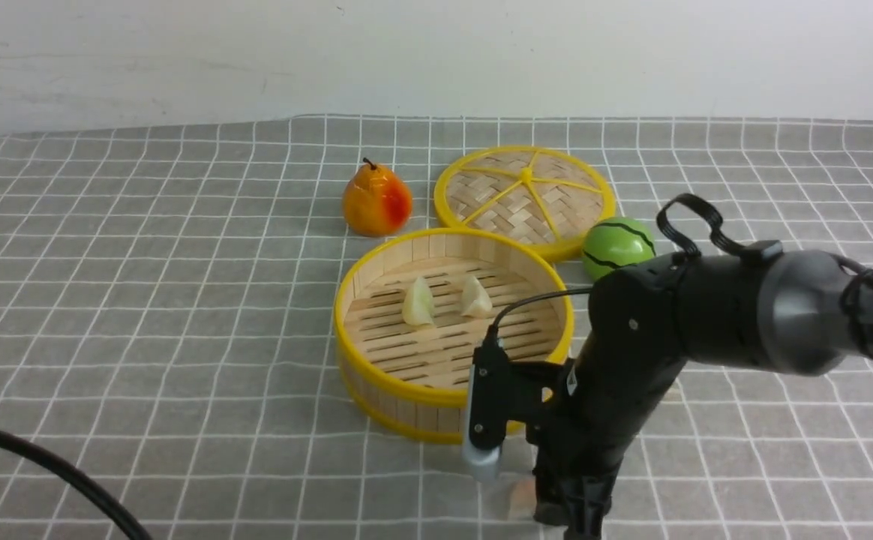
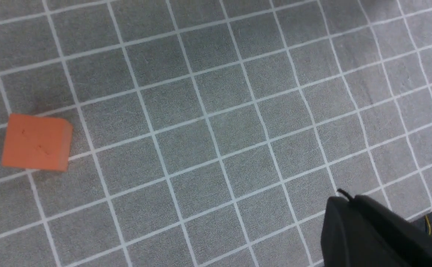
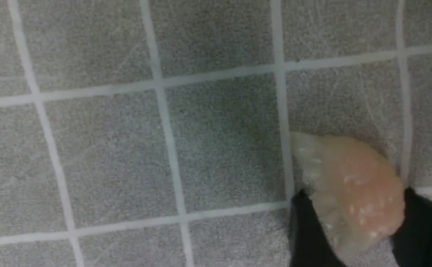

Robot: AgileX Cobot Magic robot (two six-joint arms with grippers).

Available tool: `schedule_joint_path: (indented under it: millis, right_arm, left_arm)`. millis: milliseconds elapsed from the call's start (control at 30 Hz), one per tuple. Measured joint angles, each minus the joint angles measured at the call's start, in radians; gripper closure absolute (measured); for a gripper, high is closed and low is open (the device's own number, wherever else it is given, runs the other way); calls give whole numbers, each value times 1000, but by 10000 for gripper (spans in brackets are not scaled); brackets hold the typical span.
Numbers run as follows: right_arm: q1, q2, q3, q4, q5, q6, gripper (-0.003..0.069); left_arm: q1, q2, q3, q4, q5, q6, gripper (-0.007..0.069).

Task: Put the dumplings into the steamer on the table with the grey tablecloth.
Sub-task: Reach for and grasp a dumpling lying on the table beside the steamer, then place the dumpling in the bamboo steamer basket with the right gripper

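**A:** One dumpling is closest to us, yes?

**B:** Yes. The pink dumpling (image 3: 346, 174) lies on the cloth (image 3: 127, 148) near the front edge, outside the steamer and just in front of its near wall. The right gripper (image 3: 354, 200) points down at it. Its black fingers (image 3: 307, 237) stand on both sides of the dumpling, but the jaws are not yet closed on it while it rests on the cloth.

**A:** And the left gripper?

**B:** The left gripper (image 2: 349, 218) is one dark shape in the corner of its wrist view, with its jaws closed. It hangs over cloth, and an orange block (image 2: 36, 142) lies well apart from it. From the front, only a black cable (image 1: 54, 472) shows on that side.

**A:** What gets in the way?

**B:** The right arm (image 1: 706, 315). It bends down across the near right and hides the steamer's near-right rim and part of the green ball. Its wrist camera (image 1: 485, 409) stands in front of the steamer's wall.

**A:** Further out?

**B:** The steamer (image 1: 376, 375) sits around the middle of the cloth. On its slatted floor stand a yellowish dumpling (image 1: 418, 304) and a white dumpling (image 1: 475, 298), side by side and slightly apart.

**A:** Beyond that?

**B:** The lid (image 1: 524, 193) lies flat just behind the steamer's far rim. The green ball (image 1: 618, 246) is just beside the lid on the right, though I cannot tell whether they touch. The pear (image 1: 376, 201) stands upright left of the lid, close to the steamer but apart from it. Behind everything is a white wall (image 1: 436, 52).
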Motion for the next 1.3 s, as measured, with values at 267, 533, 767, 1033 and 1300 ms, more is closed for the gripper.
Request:
schedule_joint_path:
  millis: [267, 533, 767, 1033, 1300]
  right_arm:
    - [1, -22, -21, 1, 76, 1, 521]
    - [1, -79, -245, 62, 217, 208, 521]
    - [1, 4, -452, 79, 116, 486, 521]
    - [1, 210, -543, 71, 90, 619, 521]
    - [1, 261, -547, 41, 52, 623, 468]
  left_arm:
    - [0, 0, 0, 0, -7, 0, 638]
    - [0, 0, 0, 0, -7, 0, 638]
    - [0, 0, 0, 0, -7, 0, 638]
    - [0, 0, 0, 0, -7, 0, 638]
    - [0, 0, 0, 0, -6, 0, 638]
